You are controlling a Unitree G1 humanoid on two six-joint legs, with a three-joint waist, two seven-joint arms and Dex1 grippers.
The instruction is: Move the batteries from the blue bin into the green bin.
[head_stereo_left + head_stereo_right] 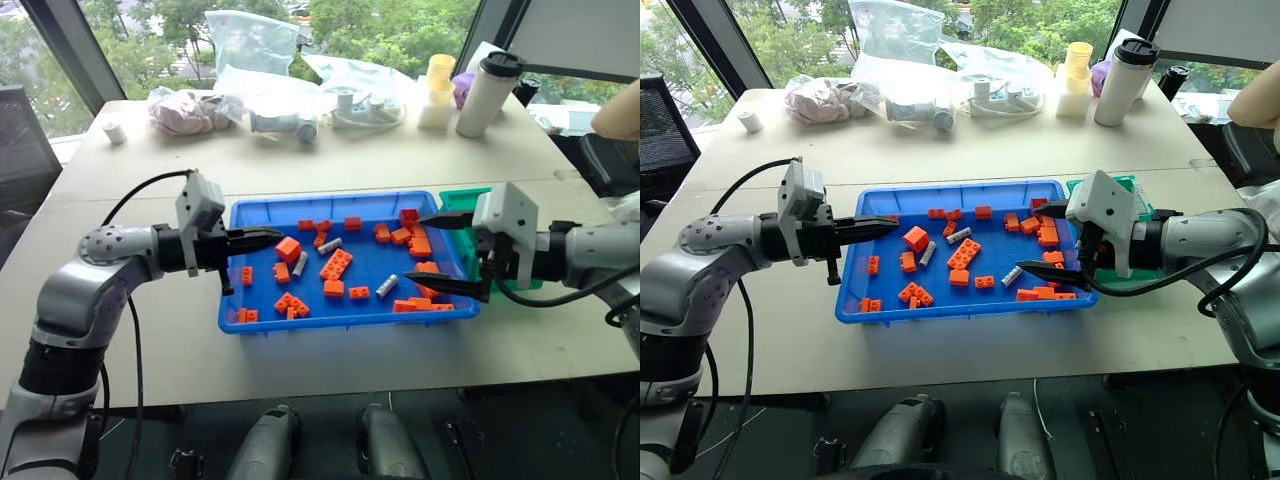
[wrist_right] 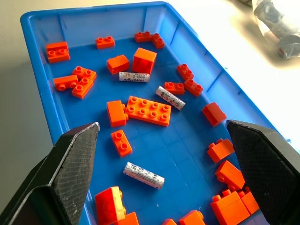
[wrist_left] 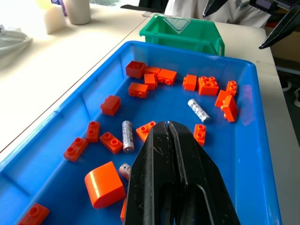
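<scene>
Two arms reach inward over the blue bin (image 1: 350, 318): left gripper (image 1: 272, 238) pinched together, right gripper (image 1: 428, 252) spread wide and empty.

Batteries: you have three silver-grey cylinders (image 2: 144, 175), (image 2: 170, 97), (image 2: 134, 77) lying flat on the floor of the blue bin, two close together and one apart, among orange bricks (image 2: 146, 110).
Blue bin (image 1: 262, 320): wide, shallow, centred on your table.
Green bin (image 1: 458, 199): small, teal, touching the blue bin's 2 o'clock corner.

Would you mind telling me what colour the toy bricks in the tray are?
The bricks are orange; the right wrist view shows it best.
</scene>
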